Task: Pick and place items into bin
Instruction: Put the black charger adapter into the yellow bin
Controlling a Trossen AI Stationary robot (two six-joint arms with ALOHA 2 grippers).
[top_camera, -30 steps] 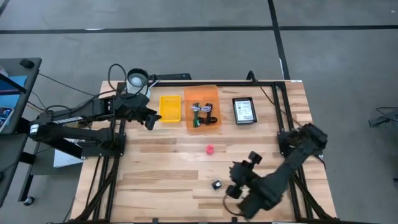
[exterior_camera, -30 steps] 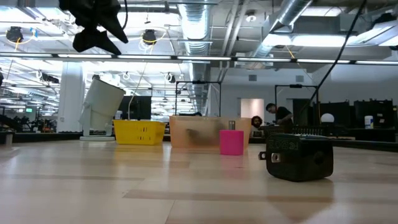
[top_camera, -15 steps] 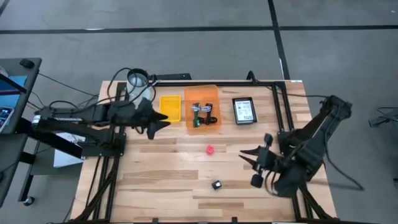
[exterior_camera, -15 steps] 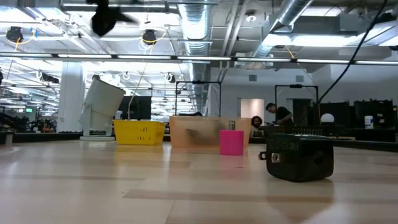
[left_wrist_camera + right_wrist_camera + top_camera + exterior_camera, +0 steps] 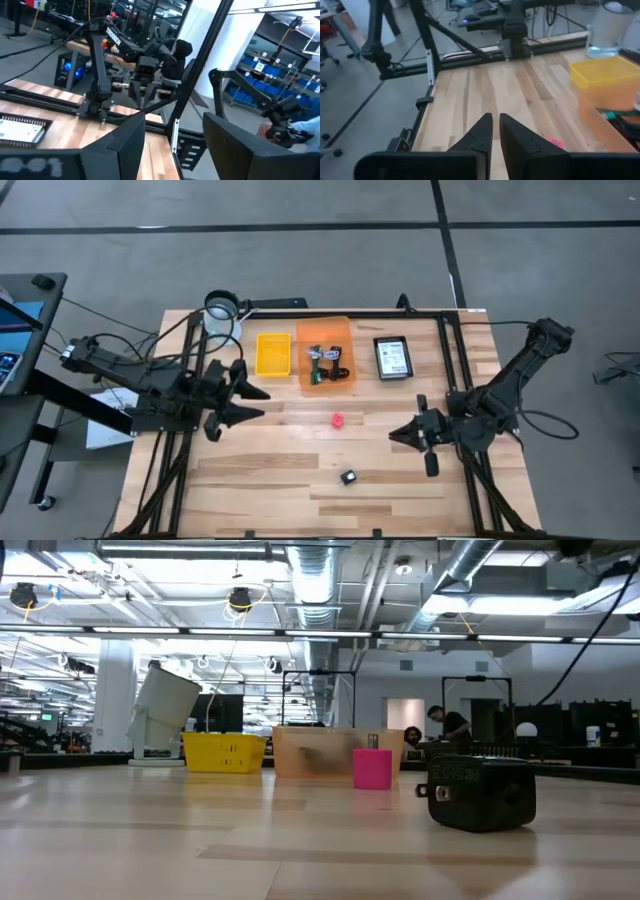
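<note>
A small pink piece [image 5: 338,420] and a tiny black block [image 5: 348,477] rest on the wooden table. A white card [image 5: 392,358] lies flat at the far right. Green and black cables [image 5: 325,363] lie in the orange bin [image 5: 325,335], beside a yellow bin [image 5: 272,353]. My left gripper [image 5: 245,395] hovers open at the table's left, pointing right. My right gripper [image 5: 395,435] hovers shut at the right, pointing left, right of the pink piece [image 5: 555,143]. Neither shows in the low view, where the block [image 5: 480,792] stands nearest.
A white cup-like object [image 5: 222,308] stands at the far left corner. Black frame rails [image 5: 450,380] run along the table's edges. Wood with the pink piece on it lies between the two grippers. A person [image 5: 450,725] stands far off in the room.
My left gripper has swung away from the yellow bin toward the near side, risen and tipped up to level. My right gripper has drawn back from beside the black block toward the right edge, tipped from pointing down to nearly level, and shut on nothing.
</note>
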